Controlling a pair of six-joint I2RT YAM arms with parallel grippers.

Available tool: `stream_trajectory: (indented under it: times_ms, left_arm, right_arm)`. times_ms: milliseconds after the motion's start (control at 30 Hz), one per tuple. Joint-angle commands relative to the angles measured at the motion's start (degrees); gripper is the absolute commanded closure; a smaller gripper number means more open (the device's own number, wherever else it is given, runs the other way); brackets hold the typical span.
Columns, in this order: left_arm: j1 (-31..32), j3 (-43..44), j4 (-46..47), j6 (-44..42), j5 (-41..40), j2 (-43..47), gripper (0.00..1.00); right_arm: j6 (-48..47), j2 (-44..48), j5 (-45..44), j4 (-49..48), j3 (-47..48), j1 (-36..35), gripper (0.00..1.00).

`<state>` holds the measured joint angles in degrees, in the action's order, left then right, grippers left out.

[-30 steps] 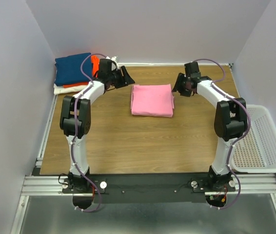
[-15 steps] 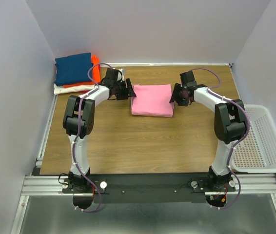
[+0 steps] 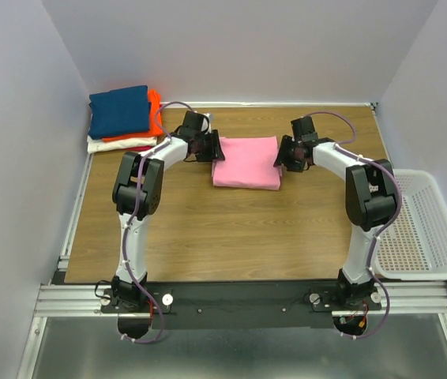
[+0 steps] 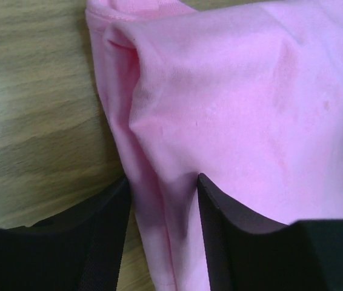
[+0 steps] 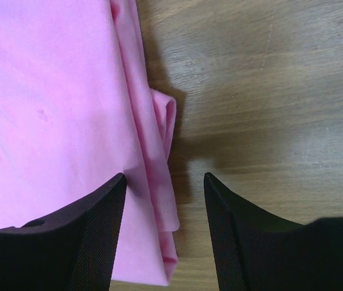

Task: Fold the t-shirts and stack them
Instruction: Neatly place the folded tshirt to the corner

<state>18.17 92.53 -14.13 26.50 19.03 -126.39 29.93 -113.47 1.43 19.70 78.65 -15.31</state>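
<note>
Item: folded pink t-shirt (image 3: 246, 162), centre of tabletop (image 3: 231, 237). Left tool (image 3: 211, 149) and right tool (image 3: 283, 156) have closed in on its side edges; both stand apart, straddling the folds, nothing clamped. Likely next: grip, shift slightly left on the tabletop

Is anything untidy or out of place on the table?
Slightly. On the right edge of the pink t-shirt, an inner fold sticks out past the top layer. At the far-left corner, the orange shirt pokes out beside the navy shirt.
</note>
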Motion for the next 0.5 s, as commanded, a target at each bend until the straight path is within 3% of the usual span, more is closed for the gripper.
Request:
stream_trajectory:
  times_ms: [0,167,233,333,467]
  left_arm:
    - [1.9,0.0,-5.8,-1.4,-5.7,-4.3,0.48]
    - [4.0,2.1,-7.4,-1.4,-7.7,-6.5,0.60]
    - [4.9,4.0,-8.7,-1.5,-9.5,-7.0,0.71]
    - [5.3,7.3,-12.0,-2.1,-13.2,-8.3,1.00]
    - [5.1,14.1,-16.6,-3.9,-23.2,-9.6,1.00]
  right_arm:
    - [0.3,-1.6,2.1,-1.7,-0.3,-0.3,0.39]
    - [0.8,-2.2,4.0,-2.0,0.2,-0.4,0.39]
    - [1.1,-2.5,4.5,-2.2,0.2,-0.5,0.39]
    - [1.6,-1.8,4.7,-2.2,-0.3,-0.5,0.39]
    - [2.2,2.2,4.4,-2.2,-2.5,-0.4,0.39]
